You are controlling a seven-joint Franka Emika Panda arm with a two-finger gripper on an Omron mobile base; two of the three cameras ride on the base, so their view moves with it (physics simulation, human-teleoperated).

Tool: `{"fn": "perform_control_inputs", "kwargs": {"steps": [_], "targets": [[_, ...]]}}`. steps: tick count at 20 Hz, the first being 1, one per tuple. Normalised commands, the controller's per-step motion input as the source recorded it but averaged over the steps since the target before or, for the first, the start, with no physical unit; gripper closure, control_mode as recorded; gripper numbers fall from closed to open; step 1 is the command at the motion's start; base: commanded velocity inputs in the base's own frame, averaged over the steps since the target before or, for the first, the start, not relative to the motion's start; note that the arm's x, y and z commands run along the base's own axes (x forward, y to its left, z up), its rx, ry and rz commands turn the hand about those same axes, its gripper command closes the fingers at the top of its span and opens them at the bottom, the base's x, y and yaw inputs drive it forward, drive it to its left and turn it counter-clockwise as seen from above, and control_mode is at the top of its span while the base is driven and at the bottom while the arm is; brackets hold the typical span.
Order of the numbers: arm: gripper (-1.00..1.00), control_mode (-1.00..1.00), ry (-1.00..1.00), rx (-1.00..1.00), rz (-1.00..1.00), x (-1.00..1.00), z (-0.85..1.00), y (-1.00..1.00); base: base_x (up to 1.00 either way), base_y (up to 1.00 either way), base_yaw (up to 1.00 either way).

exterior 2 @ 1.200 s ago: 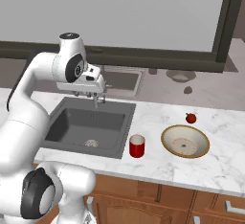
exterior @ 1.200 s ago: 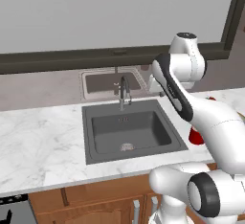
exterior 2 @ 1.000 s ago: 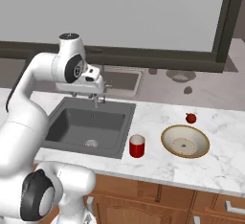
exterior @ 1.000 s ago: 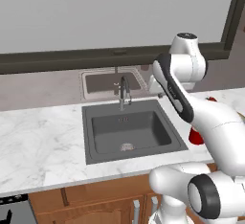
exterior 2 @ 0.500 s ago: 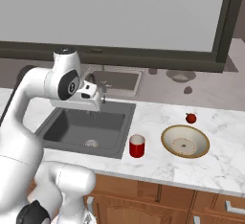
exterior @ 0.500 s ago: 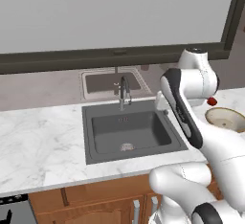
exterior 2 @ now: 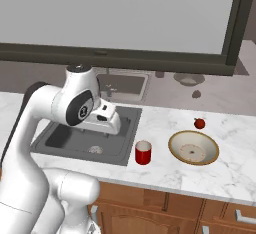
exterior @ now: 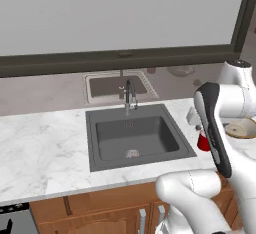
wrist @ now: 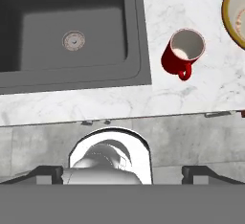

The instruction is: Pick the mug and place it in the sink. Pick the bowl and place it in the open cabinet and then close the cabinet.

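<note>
The small red mug [exterior 2: 143, 152] stands upright on the marble counter just right of the sink [exterior 2: 62, 137], handle toward the counter's front edge. In the hand view the mug [wrist: 184, 50] lies up and to the right, beside the sink [wrist: 48, 27]. My gripper [exterior 2: 106, 129] hangs over the sink's right half, left of the mug and well above it. Its fingertips [wrist: 48, 173] stand wide apart: the gripper [wrist: 122, 173] is open and holds nothing. The tan bowl [exterior 2: 193, 148] with a cream inside sits right of the mug. The cabinet is in view below the counter.
A chrome faucet [exterior: 129, 95] rises behind the sink [exterior: 135, 138]. A tiny red fruit [exterior 2: 199, 123] lies behind the bowl. From the left, my arm partly hides the mug [exterior: 203, 141] and the bowl [exterior: 242, 128]. Wooden drawers run under the counter's front edge.
The arm has swung from near the faucet down and toward the sink's front right, closer to the mug. The jaws have opened wider.
</note>
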Motion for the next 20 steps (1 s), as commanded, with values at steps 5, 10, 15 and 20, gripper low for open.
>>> {"fn": "perform_control_inputs", "kwargs": {"steps": [5, 10, 15, 20], "targets": [[-1.0, -1.0, 0.01, 0.0, -0.07, -0.39, -0.03, -0.67, 0.0, 0.0, 0.0], [-1.0, -1.0, 0.01, 0.0, -0.04, -0.22, -0.22, -0.57, 0.0, 0.0, 0.0], [-1.0, -1.0, 0.05, 0.0, -0.02, -0.01, -0.39, -0.34, 0.0, 0.0, 0.0], [-1.0, -1.0, 0.02, 0.0, 0.0, 0.01, -0.44, -0.18, 0.0, 0.0, 0.0]]}}
